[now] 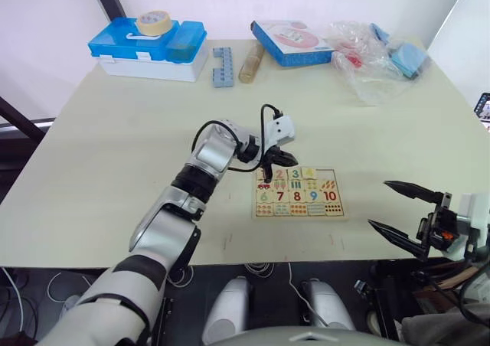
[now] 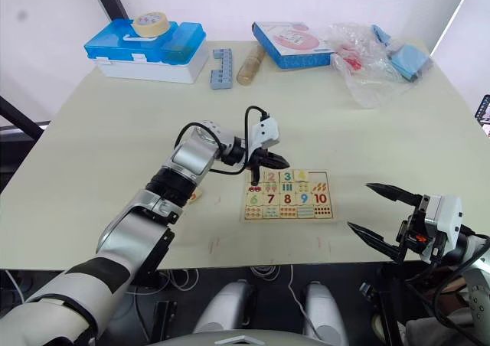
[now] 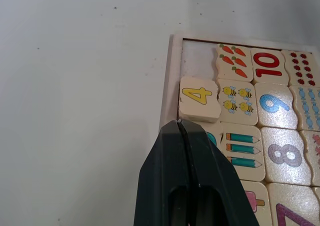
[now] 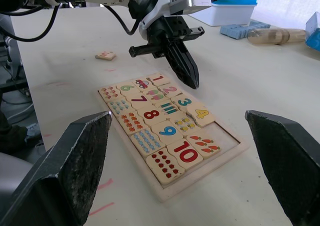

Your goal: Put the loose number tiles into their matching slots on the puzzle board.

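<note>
The puzzle board [image 1: 299, 210] lies on the table near the front edge, nearly full of tiles. One corner slot [image 3: 198, 60] beside the carrot tile is bare. The yellow 4 tile [image 3: 199, 97] rests a bit crooked next to that slot, against the board's rim. My left gripper [image 1: 269, 179] is shut and holds nothing, its tip just above the board's top row near the 2 and 3, close to the 4 tile. A loose tile [image 4: 105, 55] with a red numeral lies on the table left of the board. My right gripper [image 1: 378, 204] hangs open to the right of the board, over the table.
Along the far edge stand a blue-lidded white box [image 1: 145, 59] with a tape roll [image 1: 154, 21], a blue brick strip [image 1: 223, 65], a tan cylinder [image 1: 251, 61], a blue-edged box [image 1: 291, 42] and a clear plastic bag [image 1: 375, 59].
</note>
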Controlling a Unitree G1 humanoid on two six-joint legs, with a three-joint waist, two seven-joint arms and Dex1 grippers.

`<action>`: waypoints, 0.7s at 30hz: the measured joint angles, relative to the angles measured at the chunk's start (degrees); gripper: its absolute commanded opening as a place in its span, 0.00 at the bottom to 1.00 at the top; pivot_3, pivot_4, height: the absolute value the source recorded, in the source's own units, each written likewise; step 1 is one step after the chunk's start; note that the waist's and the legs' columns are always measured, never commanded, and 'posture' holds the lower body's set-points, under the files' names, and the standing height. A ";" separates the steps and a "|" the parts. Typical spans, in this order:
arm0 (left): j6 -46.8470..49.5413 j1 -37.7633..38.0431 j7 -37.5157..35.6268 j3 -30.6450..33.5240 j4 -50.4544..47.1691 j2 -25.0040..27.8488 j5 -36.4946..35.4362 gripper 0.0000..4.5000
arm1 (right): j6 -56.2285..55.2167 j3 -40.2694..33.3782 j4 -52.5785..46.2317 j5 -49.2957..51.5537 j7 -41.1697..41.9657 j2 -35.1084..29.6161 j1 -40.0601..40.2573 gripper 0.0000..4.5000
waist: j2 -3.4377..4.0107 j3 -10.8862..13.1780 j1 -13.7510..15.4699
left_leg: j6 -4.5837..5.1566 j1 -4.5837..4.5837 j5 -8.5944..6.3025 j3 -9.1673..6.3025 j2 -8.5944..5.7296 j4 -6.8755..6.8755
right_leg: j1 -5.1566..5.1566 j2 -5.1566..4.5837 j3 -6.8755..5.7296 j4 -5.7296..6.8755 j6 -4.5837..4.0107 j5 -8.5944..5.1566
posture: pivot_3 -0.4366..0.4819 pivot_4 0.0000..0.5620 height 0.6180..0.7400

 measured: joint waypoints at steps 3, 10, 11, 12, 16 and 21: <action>-0.73 0.00 0.22 -0.74 0.05 -0.32 0.66 0.01 | 0.00 0.00 -0.08 0.00 -0.05 0.00 0.07 1.00 | 0.00 0.00 -0.02 | 0.00 0.00 0.00 0.00 0.00 0.00 | 0.00 0.00 0.00 0.00 0.00 0.00 | 0.48 0.27 1.00; -1.65 -0.01 0.84 -1.27 1.51 -1.14 1.15 0.01 | 0.00 0.00 -0.17 -0.03 -0.15 0.00 0.20 1.00 | 0.00 0.00 -0.03 | 0.00 0.00 0.00 0.00 0.00 0.00 | 0.00 0.00 0.00 0.00 0.00 0.00 | 0.48 0.27 1.00; -1.74 -0.01 0.84 -1.49 1.58 -1.14 1.30 0.01 | 0.00 0.00 -0.17 -0.04 -0.16 0.00 0.24 1.00 | 0.00 0.00 -0.02 | 0.00 0.00 0.00 0.00 0.00 0.00 | 0.00 0.00 0.00 0.00 0.00 0.00 | 0.48 0.27 1.00; -1.93 -0.01 0.83 -1.60 1.59 -1.22 1.47 0.01 | 0.00 0.00 -0.18 -0.04 -0.17 0.00 0.24 1.00 | 0.00 0.00 -0.01 | 0.00 0.00 0.00 0.00 0.00 0.00 | 0.00 0.00 0.00 0.00 0.00 0.00 | 0.48 0.27 1.00; -2.37 -0.02 0.82 -1.62 1.73 -1.54 1.76 0.01 | 0.00 -0.01 -0.18 -0.04 -0.18 0.00 0.48 1.00 | 0.00 0.00 -0.03 | 0.00 0.00 0.00 0.00 0.00 0.00 | 0.00 0.00 0.00 0.00 0.00 0.00 | 0.48 0.27 1.00; -2.44 -0.02 0.78 -1.64 2.24 -1.86 2.11 0.01 | 0.00 -0.01 -0.20 -0.04 -0.40 0.00 0.61 1.00 | 0.00 0.00 -0.02 | 0.00 0.00 0.00 0.00 0.00 0.00 | 0.00 0.00 0.00 0.00 0.00 0.00 | 0.48 0.27 1.00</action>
